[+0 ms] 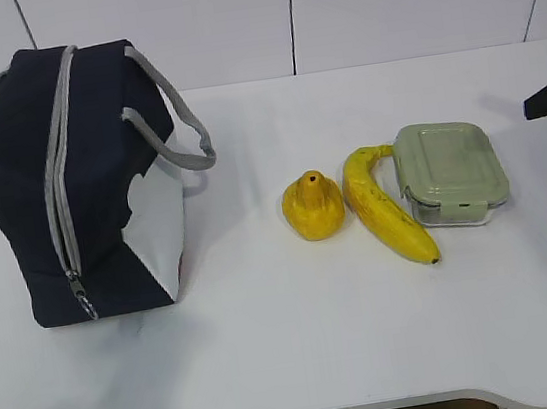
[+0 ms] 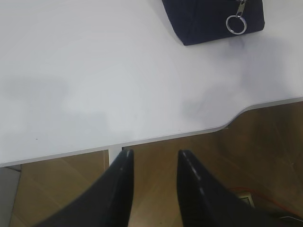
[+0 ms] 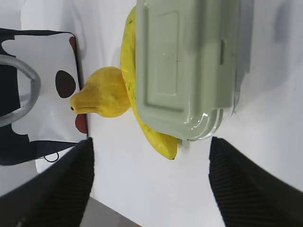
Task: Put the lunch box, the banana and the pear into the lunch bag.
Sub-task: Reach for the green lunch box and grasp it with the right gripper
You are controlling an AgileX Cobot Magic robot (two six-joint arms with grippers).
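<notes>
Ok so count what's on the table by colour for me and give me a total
Yellow: 2, the pear and the banana
Green: 1, the lunch box
Navy blue: 1, the lunch bag
Total: 4

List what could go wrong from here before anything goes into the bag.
1. The lunch bag looks zipped shut, so nothing is likely to go in until it is opened.
2. The banana lies tight against the lunch box, so a grab at the box by the open right gripper may catch or roll it.
3. The pear sits close beside the banana and might get nudged.
</notes>
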